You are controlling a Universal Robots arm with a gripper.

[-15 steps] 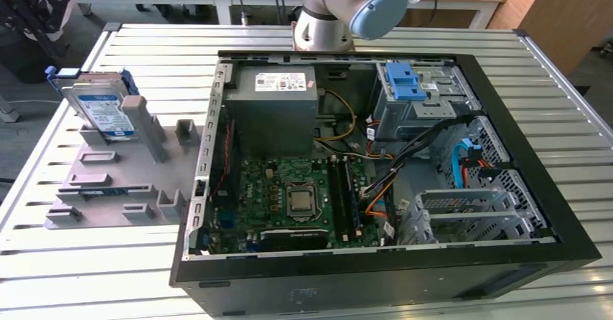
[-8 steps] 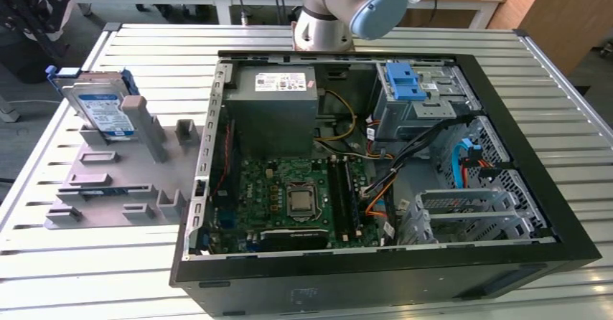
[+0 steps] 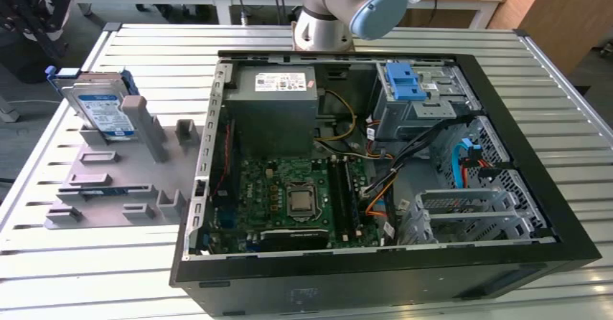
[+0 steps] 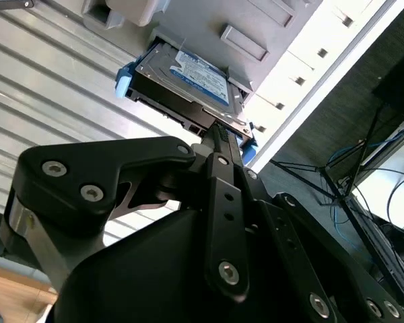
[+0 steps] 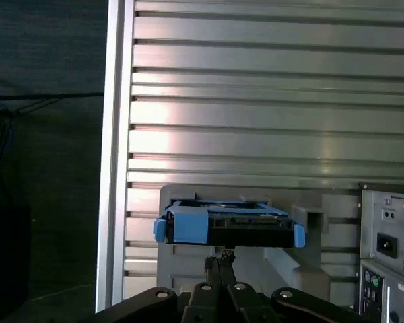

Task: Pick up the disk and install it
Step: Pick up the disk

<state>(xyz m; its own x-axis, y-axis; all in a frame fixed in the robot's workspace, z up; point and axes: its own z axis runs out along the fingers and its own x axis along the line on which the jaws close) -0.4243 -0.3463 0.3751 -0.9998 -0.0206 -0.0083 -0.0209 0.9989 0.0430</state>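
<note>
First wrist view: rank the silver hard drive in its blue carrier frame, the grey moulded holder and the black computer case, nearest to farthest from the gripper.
1. The disk, the silver blue-framed hard drive, straight ahead of the gripper.
2. The grey moulded holder, around and behind the disk.
3. The black computer case, off to one side beyond the holder.

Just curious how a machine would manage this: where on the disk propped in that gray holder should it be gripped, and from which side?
Probably the free top end of the disk, pinched across its thin thickness, label face and back, coming from above. It stands tilted in the gray holder, its lower end seated there, so the top end is what is exposed.
</note>
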